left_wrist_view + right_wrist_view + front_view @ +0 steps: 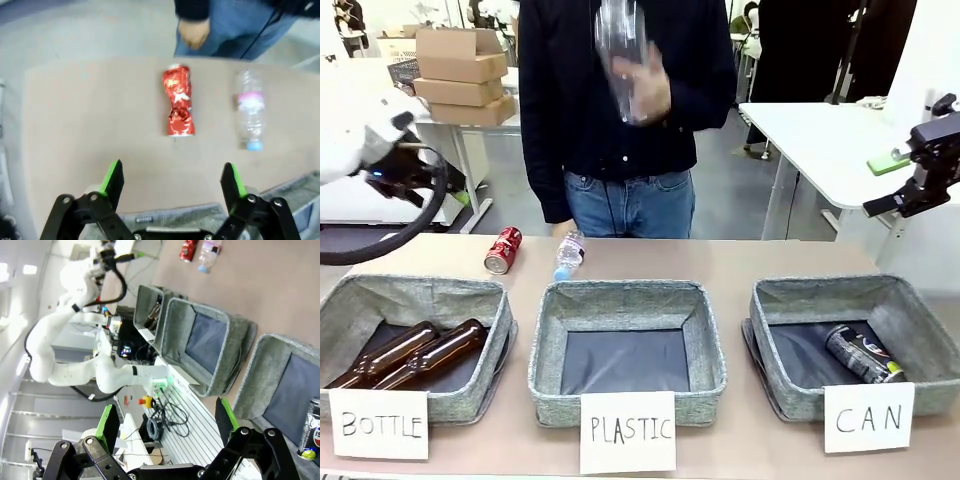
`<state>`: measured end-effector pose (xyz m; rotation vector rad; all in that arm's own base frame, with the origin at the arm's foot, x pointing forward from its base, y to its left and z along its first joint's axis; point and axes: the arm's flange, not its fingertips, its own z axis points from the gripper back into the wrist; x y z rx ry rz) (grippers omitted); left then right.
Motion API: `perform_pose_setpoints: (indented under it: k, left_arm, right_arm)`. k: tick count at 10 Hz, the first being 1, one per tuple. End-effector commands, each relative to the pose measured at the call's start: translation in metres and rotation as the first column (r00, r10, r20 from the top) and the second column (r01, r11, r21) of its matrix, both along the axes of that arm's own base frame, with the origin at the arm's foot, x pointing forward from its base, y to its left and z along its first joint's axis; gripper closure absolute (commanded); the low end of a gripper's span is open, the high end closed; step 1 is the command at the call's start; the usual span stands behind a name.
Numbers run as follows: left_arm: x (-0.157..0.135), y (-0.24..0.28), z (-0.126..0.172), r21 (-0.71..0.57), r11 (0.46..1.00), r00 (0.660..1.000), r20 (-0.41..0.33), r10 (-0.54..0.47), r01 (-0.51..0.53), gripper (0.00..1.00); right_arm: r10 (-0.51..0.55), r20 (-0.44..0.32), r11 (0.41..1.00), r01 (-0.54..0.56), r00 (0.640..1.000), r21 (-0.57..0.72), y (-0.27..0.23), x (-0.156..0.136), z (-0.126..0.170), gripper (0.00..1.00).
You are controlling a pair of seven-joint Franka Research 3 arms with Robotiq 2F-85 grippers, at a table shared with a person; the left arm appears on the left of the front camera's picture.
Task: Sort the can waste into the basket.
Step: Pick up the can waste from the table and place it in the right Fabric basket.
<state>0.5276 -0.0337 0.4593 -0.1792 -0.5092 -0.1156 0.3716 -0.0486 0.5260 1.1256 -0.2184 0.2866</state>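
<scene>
Two cans make up the job. The black can [861,354] lies inside the CAN basket [920,325] at the near right of the bench [770,262]. The dented red can [178,101] lies on its side at the far left, near a clear plastic bottle [249,114] but not touching it. The left claw [172,176] is still moving, not yet above the red can, fingers spread wide with nothing between them. The right claw [165,419] is likewise spread and empty, raised above the right side. The step in hand looks like picking up the red can. To do it well, the left claw should drop centred over the crushed waist, one finger on each long side. It should close gently, since crumpled metal may slip or roll, and keep clear of the bottle. The carry then runs rightward over the PLASTIC basket [620,295].
</scene>
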Motion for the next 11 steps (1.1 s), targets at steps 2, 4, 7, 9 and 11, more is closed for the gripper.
perform_pose_setpoints:
  k: [2,4,7,9,11]
  left_arm:
    - [0.111,-0.036,-0.017,0.109,0.994,0.973,-0.229,0.044,-0.020,0.00]
    - [0.136,-0.041,-0.048,0.129,0.991,0.921,-0.390,0.006,0.049,0.00]
    - [0.151,-0.039,-0.086,0.103,0.994,0.882,-0.471,0.006,0.049,0.00]
    - [0.158,-0.037,-0.108,0.113,0.993,0.860,-0.510,0.026,0.037,0.00]
    - [0.159,-0.040,-0.123,0.097,0.993,0.844,-0.537,-0.007,0.070,0.00]
  right_arm:
    - [0.009,0.026,1.000,-0.008,1.000,-0.010,-0.001,0.000,-0.001,0.00]
    - [0.009,0.026,1.000,-0.008,1.000,-0.010,-0.001,0.000,-0.001,0.00]
    - [0.009,0.026,1.000,-0.008,1.000,-0.010,-0.001,0.000,-0.001,0.00]
    - [0.009,0.026,1.000,-0.008,1.000,-0.010,-0.001,0.000,-0.001,0.00]
    - [0.009,0.026,1.000,-0.008,1.000,-0.010,-0.001,0.000,-0.001,0.00]
